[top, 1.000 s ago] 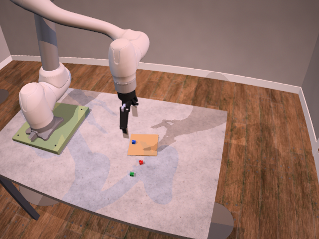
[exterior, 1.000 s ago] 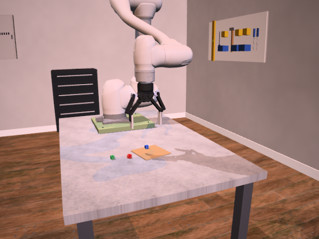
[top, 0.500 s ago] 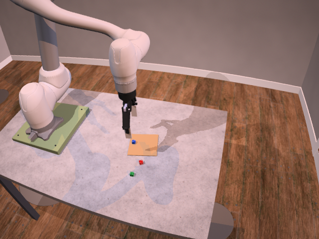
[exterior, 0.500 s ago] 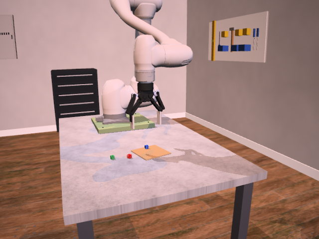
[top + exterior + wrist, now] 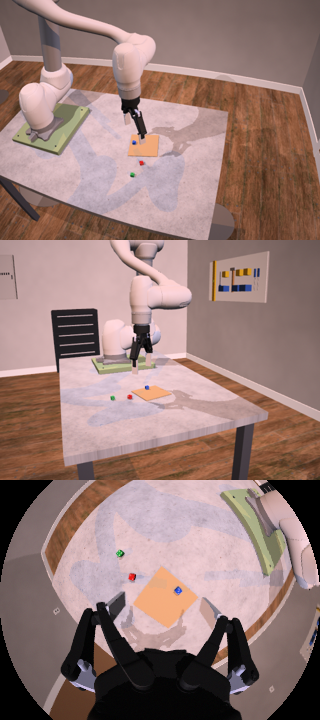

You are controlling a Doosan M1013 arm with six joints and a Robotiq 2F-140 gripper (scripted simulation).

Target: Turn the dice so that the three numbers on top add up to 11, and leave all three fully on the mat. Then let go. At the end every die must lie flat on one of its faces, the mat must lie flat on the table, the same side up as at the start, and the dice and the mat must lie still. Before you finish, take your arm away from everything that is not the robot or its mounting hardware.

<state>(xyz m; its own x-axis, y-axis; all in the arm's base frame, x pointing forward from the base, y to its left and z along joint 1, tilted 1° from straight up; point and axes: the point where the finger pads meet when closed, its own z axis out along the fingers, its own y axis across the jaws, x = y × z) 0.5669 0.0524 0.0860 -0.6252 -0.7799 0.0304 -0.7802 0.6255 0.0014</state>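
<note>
With its pale, flat pads spread wide and nothing between them, the black gripper (image 5: 134, 129) (image 5: 141, 364) (image 5: 163, 601) hangs above the mottled, stone-like table (image 5: 196, 167) (image 5: 124, 428) (image 5: 145, 540). Blue die (image 5: 134, 142) (image 5: 147, 387) (image 5: 178, 590), a small cube, sits on the thin, square orange mat (image 5: 151, 147) (image 5: 152, 395) (image 5: 162, 607); red die (image 5: 141, 163) (image 5: 129, 396) (image 5: 132, 577) and green die (image 5: 132, 174) (image 5: 112, 397) (image 5: 120, 553), likewise cubes, lie off it, apart, on the table; top numbers unreadable.
</note>
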